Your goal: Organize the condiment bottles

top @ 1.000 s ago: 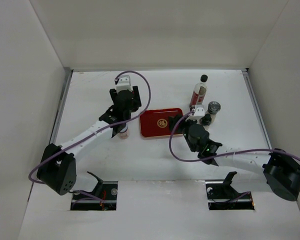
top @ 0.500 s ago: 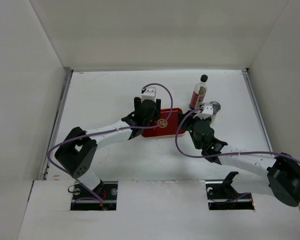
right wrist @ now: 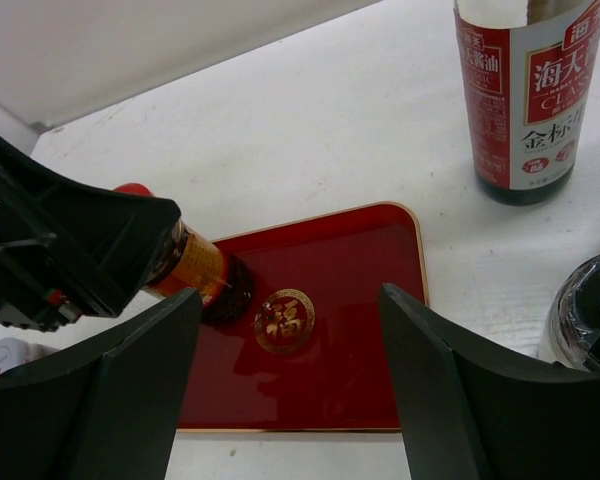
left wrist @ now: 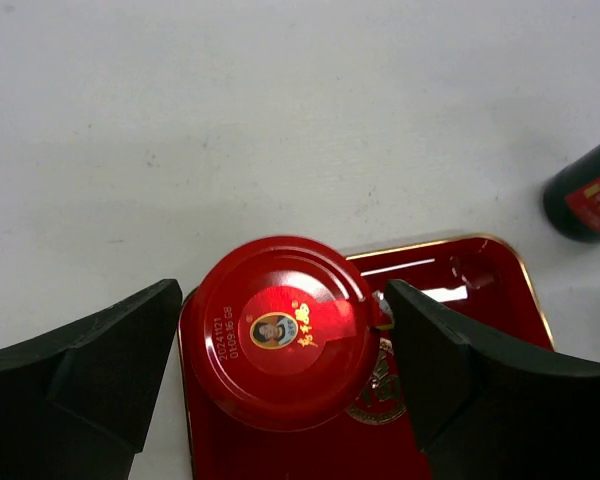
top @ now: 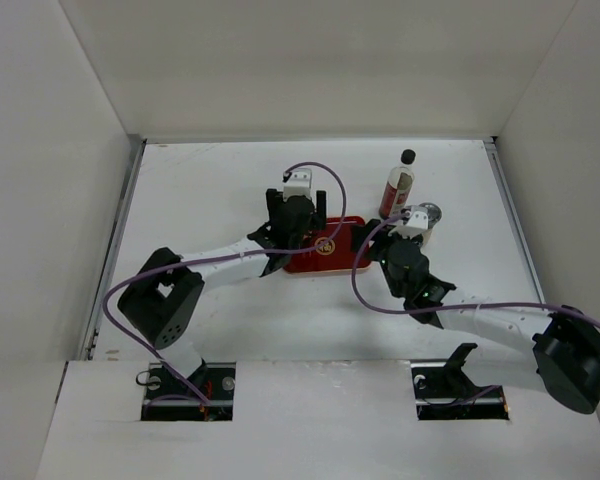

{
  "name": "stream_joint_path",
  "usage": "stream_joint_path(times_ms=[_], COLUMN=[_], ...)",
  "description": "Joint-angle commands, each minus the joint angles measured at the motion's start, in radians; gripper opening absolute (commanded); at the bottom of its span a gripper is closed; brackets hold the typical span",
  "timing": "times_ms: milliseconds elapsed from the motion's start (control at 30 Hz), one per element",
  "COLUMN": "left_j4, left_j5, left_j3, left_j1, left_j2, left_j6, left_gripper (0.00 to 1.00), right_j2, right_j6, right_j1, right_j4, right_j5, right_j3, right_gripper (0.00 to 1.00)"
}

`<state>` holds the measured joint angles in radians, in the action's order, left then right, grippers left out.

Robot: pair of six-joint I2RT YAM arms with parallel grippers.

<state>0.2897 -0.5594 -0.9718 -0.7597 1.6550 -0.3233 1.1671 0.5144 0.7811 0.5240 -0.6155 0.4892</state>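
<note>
The jar (left wrist: 280, 330) shows a glossy red lid with a small portrait medallion; the tray (right wrist: 370, 290) matches (red, gold-rimmed, gold emblem at centre). The tall bottle (right wrist: 528, 100) wears a red-and-white label; the table (left wrist: 280, 100) is white.

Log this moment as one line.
left gripper: open, straddling red-lidded jar | jar: standing on red tray | right gripper: open, empty

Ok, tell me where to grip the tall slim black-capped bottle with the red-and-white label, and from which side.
Take the tall slim bottle across its straight round labelled body, fingers level, coming from the near side by the flat red tray. It stands upright, and the narrow neck likely gives less hold. Mind the silver-lidded jar just right of it.
</note>
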Motion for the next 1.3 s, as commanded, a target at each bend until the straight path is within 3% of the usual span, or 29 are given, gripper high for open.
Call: stream_joint_path(times_ms=[0,67,200,300,400,467,567,667,867,1100,1267], left_j4=[0.117,0.117,0.132,0.176,0.236,0.291,0.324,0.322,0.310,0.305,0.301], left_j5=[-0.031,-0.031,-0.025,-0.020,-0.034,-0.078,-0.142,-0.160,-0.160,-0.143,-0.120], left_j3=[0.004,0.012,0.059,0.132,0.246,0.347,0.481,0.583,0.715,0.778,0.782], left_j1=[0.003,0.003,0.012,0.013,0.023,0.043,0.082,0.121,0.208,0.247,0.247], left_j2=[-0.081,-0.110,-0.202,-0.297,-0.394,-0.464,-0.576,-0.687,-0.848,-0.968,-0.978], left_j6=[-0.003,0.000,-0.002,-0.005,-0.013,-0.031,-0.071,-0.117,-0.174,-0.234,-0.243], left_gripper=[0.86,0.91,0.92,0.84,0.68,0.57,0.49,0.46,0.43,0.52,0.60], right_j2=[-0.023,-0.021,-0.029,-0.052,-0.031,-0.008,0.045,0.086,0.149,0.210,0.301], right_j6=[0.003,0.003,-0.005,-0.011,-0.022,-0.025,-0.043,-0.102,-0.178,-0.246,-0.292], right_j1=[-0.010,-0.010,-0.009,-0.009,-0.009,-0.009,-0.009,-0.018,-0.151,-0.325,-0.389], right_j4=[0.030,0.030,0.024,0.021,0.005,-0.033,-0.094,-0.159,-0.303,-0.436,-0.531], right_j5=[0.000,0.003,0.014,0.016,0.028,0.033,0.034,0.023,0.013,0.000,0.055], right_j3=[-0.008,-0.006,0.006,0.018,0.057,0.107,0.204,0.313,0.511,0.650,0.781], right_gripper=[0.78,0.71,0.35,0.19,0.17,0.19,0.23,0.26,0.27,0.77,0.89])
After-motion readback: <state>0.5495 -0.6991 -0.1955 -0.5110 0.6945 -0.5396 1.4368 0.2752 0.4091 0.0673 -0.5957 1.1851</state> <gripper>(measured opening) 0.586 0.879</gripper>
